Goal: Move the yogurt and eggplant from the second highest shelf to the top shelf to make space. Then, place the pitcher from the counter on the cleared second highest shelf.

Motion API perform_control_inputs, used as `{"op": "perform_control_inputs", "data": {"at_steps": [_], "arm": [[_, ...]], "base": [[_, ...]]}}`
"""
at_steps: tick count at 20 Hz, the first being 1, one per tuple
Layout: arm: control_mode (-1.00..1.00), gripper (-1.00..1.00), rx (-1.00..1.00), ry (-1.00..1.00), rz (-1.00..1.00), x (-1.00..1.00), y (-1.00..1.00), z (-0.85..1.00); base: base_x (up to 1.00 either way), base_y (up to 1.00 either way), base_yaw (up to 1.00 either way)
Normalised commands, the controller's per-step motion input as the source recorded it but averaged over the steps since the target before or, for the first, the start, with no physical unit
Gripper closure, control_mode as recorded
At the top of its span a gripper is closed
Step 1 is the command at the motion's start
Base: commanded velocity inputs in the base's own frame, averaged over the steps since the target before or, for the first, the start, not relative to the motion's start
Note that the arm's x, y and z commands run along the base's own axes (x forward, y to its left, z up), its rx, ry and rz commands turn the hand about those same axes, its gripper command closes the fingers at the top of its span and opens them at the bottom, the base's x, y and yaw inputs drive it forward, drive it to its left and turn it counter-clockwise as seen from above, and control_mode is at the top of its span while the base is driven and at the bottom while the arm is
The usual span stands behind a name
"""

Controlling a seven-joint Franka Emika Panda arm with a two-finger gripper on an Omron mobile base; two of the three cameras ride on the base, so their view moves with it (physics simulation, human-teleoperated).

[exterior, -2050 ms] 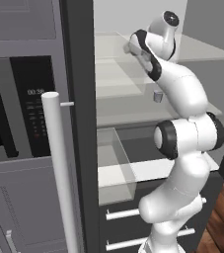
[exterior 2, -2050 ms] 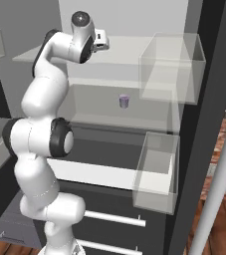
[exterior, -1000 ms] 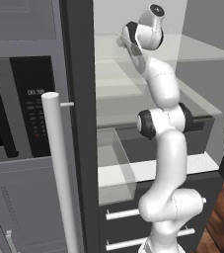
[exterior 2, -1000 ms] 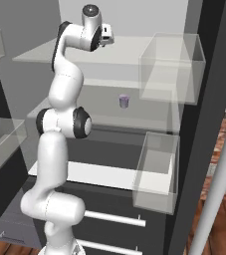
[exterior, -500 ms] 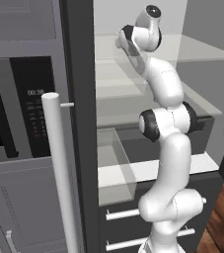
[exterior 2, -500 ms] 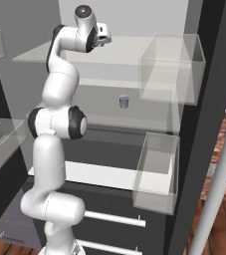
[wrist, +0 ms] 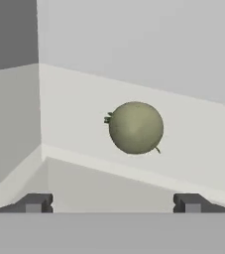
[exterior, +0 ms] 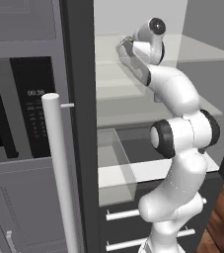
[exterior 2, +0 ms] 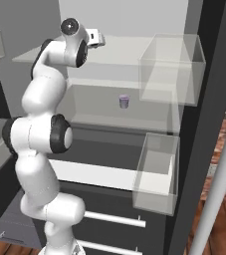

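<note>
- Fingers (wrist: 113,202) spread wide, holding nothing; the 2 tips flank open space.
- Eggplant (wrist: 136,127) sits ahead, apart from them, on the pale top shelf (exterior 2: 119,54).
- Yogurt (exterior 2: 124,101) upright on the second highest shelf (exterior 2: 97,107).

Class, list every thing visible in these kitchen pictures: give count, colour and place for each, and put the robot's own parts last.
eggplant: one, olive-green, on the pale shelf ahead of the gripper, apart from its fingertips.
yogurt: one, lavender, upright on the second highest shelf.
top shelf: one, pale whitish glass pane, uppermost in the fridge.
door bins: four, clear, two one above the other on each side.
microwave: one, black front, left of the fridge.
fridge door handles: two, pale grey bars, left and right foreground.
drawer handles: two, white bars, low in the fridge.
arm: one, white with dark joints, reaching up to the top shelf.
gripper: one, dark fingertips, open.
</note>
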Motion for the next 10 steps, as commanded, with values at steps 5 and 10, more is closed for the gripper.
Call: {"op": "perform_control_inputs", "data": {"at_steps": [5, 10], "arm": [[-1.00, -1.00, 0.00, 0.00, 0.00, -0.98, -0.27, 0.16], [-1.00, -1.00, 0.00, 0.06, 0.00, -1.00, -0.37, 0.02]], "base": [[0.00, 0.00, 0.00], [0.00, 0.00, 0.00]]}}
